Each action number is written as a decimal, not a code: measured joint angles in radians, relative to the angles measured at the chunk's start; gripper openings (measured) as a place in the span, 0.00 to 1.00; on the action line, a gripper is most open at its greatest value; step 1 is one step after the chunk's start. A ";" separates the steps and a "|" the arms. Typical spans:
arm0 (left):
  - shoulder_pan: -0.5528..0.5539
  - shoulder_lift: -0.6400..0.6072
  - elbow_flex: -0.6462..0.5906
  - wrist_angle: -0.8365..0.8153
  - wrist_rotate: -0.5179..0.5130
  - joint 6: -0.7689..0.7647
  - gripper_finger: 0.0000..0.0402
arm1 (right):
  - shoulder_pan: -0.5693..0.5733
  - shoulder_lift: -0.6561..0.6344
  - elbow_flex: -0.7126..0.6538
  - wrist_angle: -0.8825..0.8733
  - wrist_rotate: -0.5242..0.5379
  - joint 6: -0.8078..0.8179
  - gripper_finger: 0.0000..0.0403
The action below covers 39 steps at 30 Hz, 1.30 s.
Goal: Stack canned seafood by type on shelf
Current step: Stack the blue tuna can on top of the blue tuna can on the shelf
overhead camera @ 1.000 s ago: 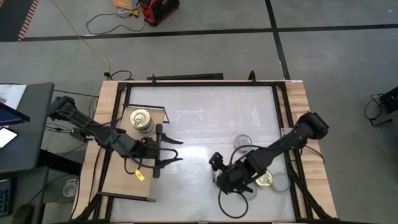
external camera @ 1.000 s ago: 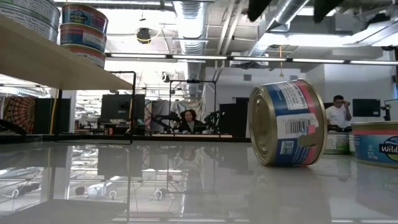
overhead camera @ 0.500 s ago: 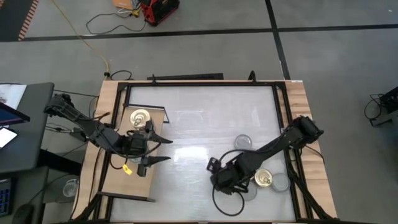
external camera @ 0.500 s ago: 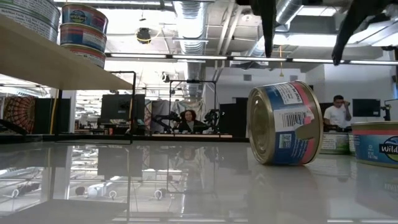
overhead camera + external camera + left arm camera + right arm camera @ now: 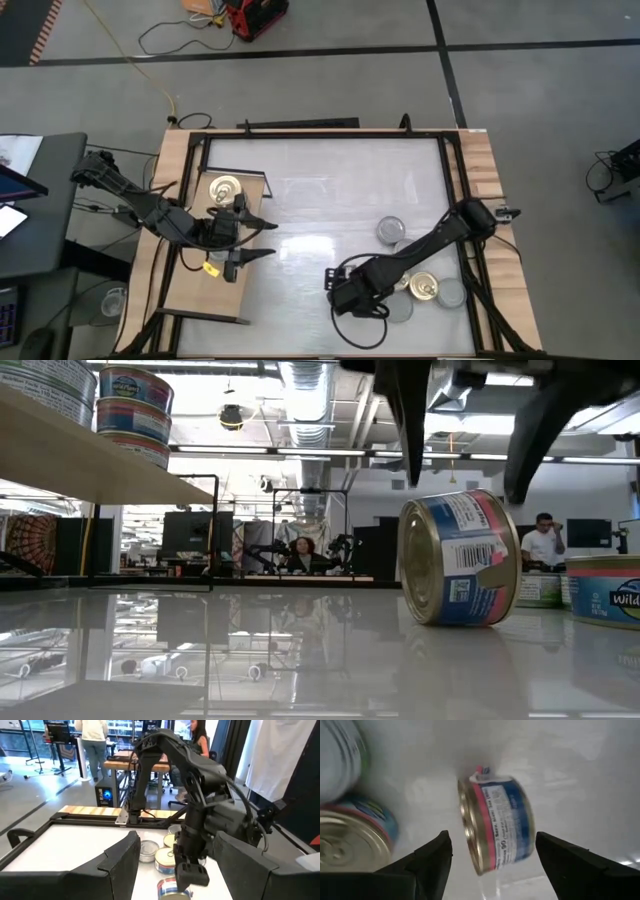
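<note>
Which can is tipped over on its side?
The blue-and-pink tin below the right gripper is standing on its edge. The other tins near it lie flat.

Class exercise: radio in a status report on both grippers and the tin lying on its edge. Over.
Right gripper open, straddling the tipped tin, not touching. Left gripper open, empty, over the shelf edge near the stacked tins. Nothing blocking. Over.

Grey floor with black lines, exposed ceiling ducts, distant desks.
</note>
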 joint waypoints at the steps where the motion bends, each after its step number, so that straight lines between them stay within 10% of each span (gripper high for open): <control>1: 0.000 0.000 0.000 0.000 -0.002 0.000 0.60 | 0.000 0.010 0.000 -0.001 0.016 -0.022 0.79; 18: 0.000 0.000 0.000 -0.028 -0.004 -0.003 0.60 | -0.013 0.011 0.000 0.063 -0.024 -0.048 0.88; 39: 0.000 0.000 -0.001 -0.071 0.055 0.135 0.60 | -0.118 0.061 -0.001 0.034 -0.145 0.075 0.64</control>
